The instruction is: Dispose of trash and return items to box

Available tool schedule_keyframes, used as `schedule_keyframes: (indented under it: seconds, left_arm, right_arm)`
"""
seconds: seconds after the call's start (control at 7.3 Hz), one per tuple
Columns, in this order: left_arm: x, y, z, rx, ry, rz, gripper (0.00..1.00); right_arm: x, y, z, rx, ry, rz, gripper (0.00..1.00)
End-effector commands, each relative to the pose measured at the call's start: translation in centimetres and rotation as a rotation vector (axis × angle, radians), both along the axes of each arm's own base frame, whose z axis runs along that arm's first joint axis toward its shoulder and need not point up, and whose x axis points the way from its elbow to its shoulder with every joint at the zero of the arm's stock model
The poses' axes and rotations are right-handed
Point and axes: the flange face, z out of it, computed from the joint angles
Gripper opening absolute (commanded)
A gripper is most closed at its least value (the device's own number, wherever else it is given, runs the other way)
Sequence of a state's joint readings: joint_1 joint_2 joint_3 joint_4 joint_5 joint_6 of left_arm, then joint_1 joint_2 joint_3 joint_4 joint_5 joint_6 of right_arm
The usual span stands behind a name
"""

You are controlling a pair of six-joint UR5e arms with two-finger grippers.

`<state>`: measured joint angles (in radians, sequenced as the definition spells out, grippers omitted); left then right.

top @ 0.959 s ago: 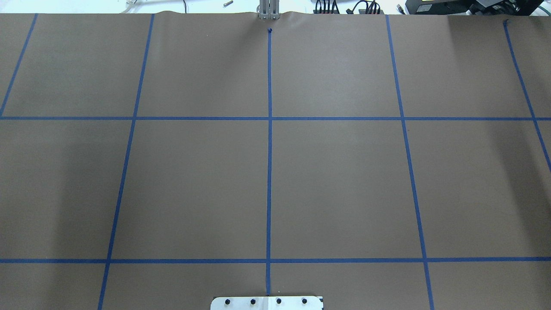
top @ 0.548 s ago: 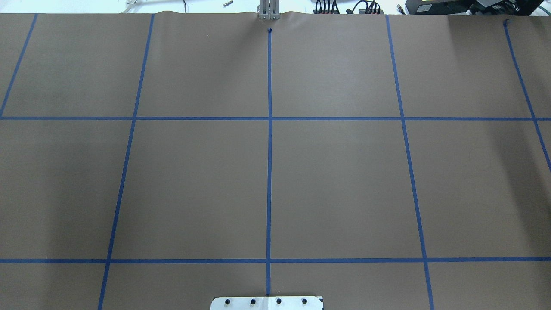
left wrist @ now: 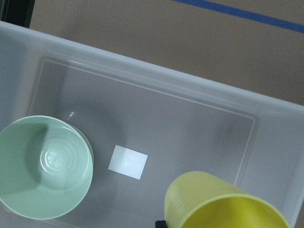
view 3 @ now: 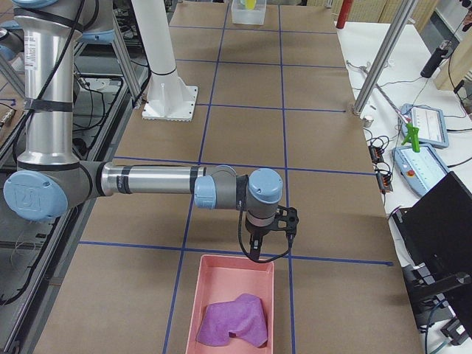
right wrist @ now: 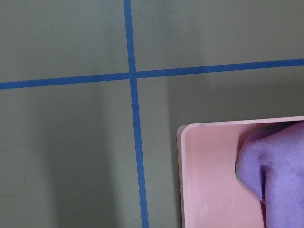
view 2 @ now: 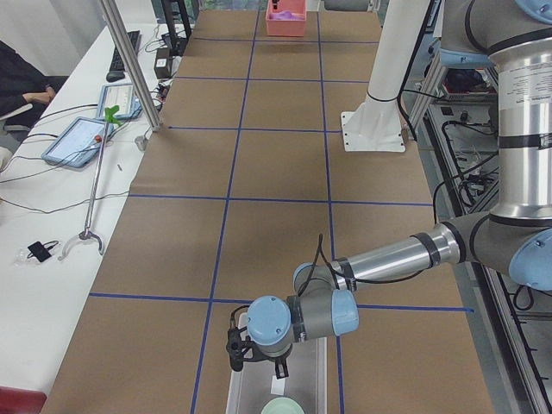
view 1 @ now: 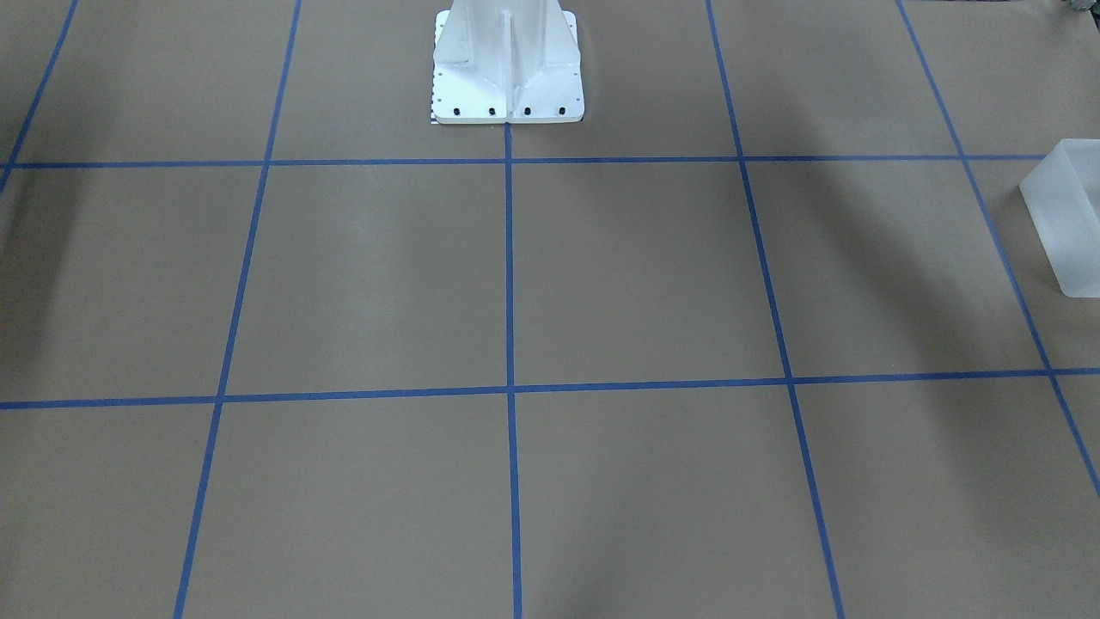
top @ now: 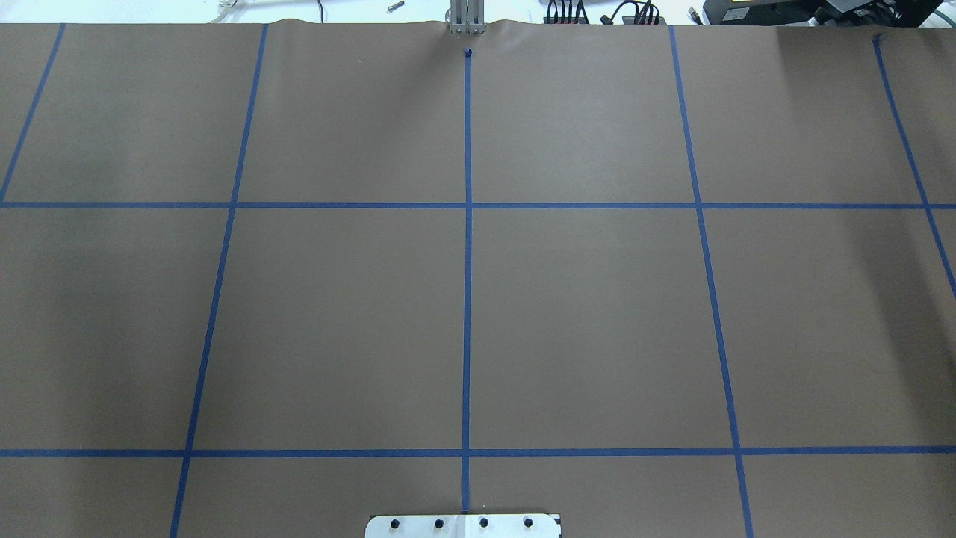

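The frosted box [left wrist: 156,83] lies under my left wrist camera. In it the mint-green bowl [left wrist: 45,166] stands upright at the left. The yellow cup [left wrist: 213,204] is close under the camera at the right; I cannot tell whether it is held. In the exterior left view my left gripper [view 2: 254,355] hangs over the box [view 2: 244,392], with the bowl [view 2: 283,405] below it; I cannot tell whether it is open or shut. My right gripper [view 3: 271,247] hovers at the far edge of a pink tray [view 3: 214,276] that holds a crumpled purple piece [view 3: 232,321]; its state is unclear too.
The white robot base [view 1: 507,69] stands mid-table. The brown table has a blue tape grid [top: 467,205]. The box corner shows at the front view's right edge [view 1: 1066,215]. A desk with tablets [view 2: 82,138] and a metal post [view 2: 129,65] flank the far side.
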<state>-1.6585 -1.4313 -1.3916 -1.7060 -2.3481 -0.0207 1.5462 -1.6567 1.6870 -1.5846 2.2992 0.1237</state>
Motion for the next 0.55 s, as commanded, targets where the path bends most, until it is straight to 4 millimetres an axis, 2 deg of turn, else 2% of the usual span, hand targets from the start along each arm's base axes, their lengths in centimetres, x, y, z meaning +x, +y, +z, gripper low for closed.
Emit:
schedule_keyframes:
  seconds: [0.0,0.27,0.41]
  left_arm:
    - [2.2,-0.1,0.7,-0.015,-0.001,0.052,0.0]
    - [2.4,0.5,2.1,-0.038,-0.007,0.062,0.03]
    - [2.4,0.6,2.5,-0.034,-0.01,0.064,0.59]
  right_arm:
    - [-0.2,0.0,0.0,-0.001,0.0,-0.003,1.0]
    - [-0.3,0.0,0.0,-0.002,0.0,-0.003,1.0]
    - [-0.4,-0.1,-0.1,-0.002,0.0,-0.004,1.0]
